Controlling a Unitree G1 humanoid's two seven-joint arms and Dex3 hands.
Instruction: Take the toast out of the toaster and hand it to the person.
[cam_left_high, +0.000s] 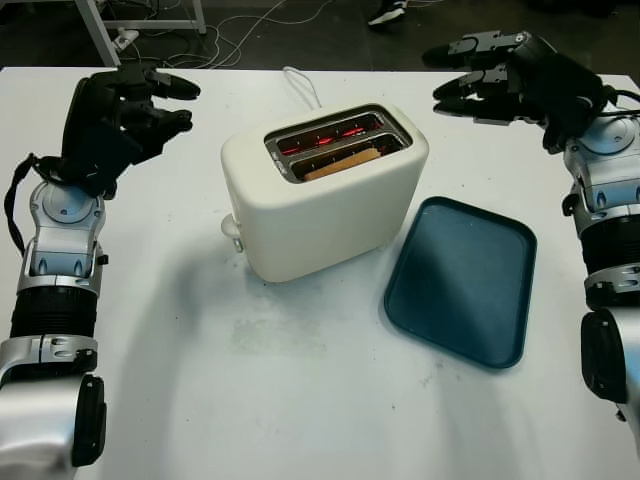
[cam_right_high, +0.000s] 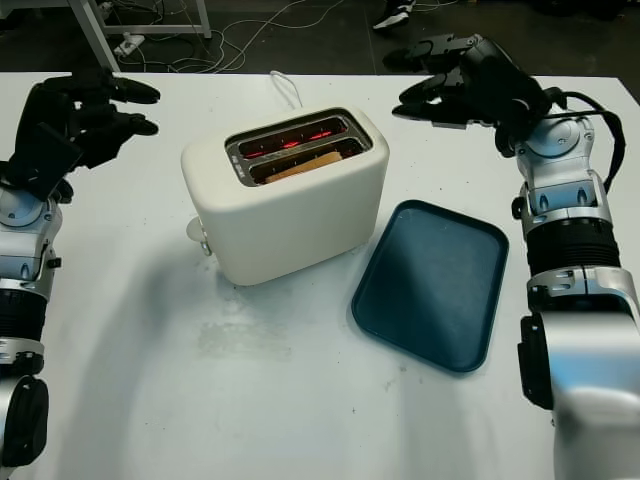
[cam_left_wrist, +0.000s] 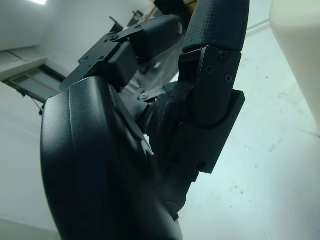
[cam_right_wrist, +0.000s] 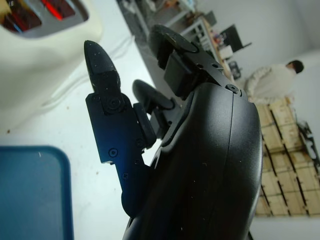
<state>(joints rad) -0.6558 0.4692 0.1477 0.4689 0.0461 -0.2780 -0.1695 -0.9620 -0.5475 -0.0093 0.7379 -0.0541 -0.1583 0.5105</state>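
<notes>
The white tabletop (cam_left_high: 300, 400) spreads beneath both arms and carries everything in the scene. Between the two hands, and nearer the left robot hand (cam_left_high: 125, 115) than the right one, stands the cream toaster (cam_left_high: 320, 195), its two slots facing up and their heating wires glowing red. The left robot hand hovers above the tabletop just off the toaster's lever end; it is released, holds nothing, and its dark fingers (cam_left_wrist: 210, 75) point toward the toaster's cream wall without touching it. The right robot hand (cam_right_high: 455, 75) hangs over the far edge of the tabletop, beyond the toaster's other end and apart from it, also released and empty, its fingertips (cam_right_wrist: 97, 57) directed at the toaster. Below the right robot hand, on the near side of it and just beside the toaster's end, lies a dark blue tray (cam_left_high: 465, 280) flat on the tabletop with nothing on it. The toast (cam_left_high: 342, 163) sits down in the slot on the side closer to the robot, only its brown top edge showing, well apart from either hand. A white cord (cam_left_high: 300, 85) runs from behind the toaster toward the tabletop's far edge, between the two hands.
</notes>
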